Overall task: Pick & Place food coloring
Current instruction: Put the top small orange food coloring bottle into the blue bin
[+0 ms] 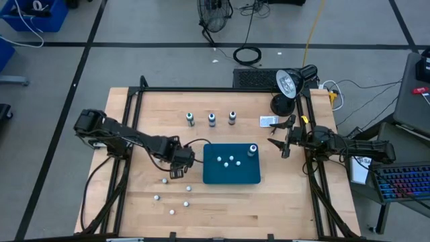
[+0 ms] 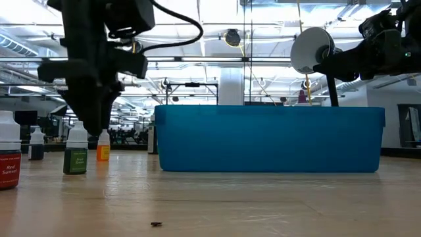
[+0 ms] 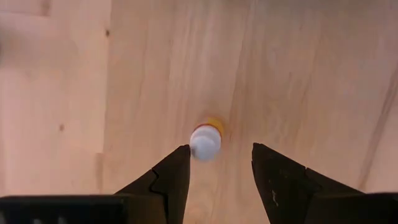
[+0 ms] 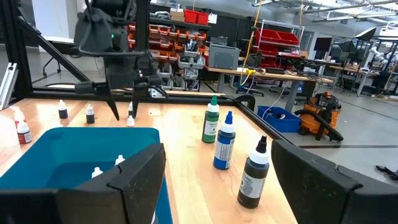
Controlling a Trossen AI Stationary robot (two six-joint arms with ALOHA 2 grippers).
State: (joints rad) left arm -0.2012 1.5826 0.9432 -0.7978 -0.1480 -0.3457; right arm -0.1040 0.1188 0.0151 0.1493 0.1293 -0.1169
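Several tiny food coloring bottles stand upright on the wood near my left gripper [image 1: 176,169]. In the low view I see a red one [image 2: 6,161], a green one [image 2: 75,155], an orange one [image 2: 103,148] and a dark one [image 2: 37,145]. My left gripper [image 3: 221,167] is open and points down. The white-capped orange bottle [image 3: 206,141] stands below it, just ahead of its fingertips. More small bottles [image 1: 230,161] stand in the blue tray [image 1: 213,176]. My right gripper [image 1: 285,146] is open and hangs to the right of the tray.
Three larger bottles, green [image 4: 211,127], blue [image 4: 225,142] and black [image 4: 254,174], stand in a row behind the tray [image 4: 68,146]. A lamp [image 1: 287,84] stands at the far right corner. A black frame [image 1: 201,89] runs around the table. Bare wood lies in front of the tray.
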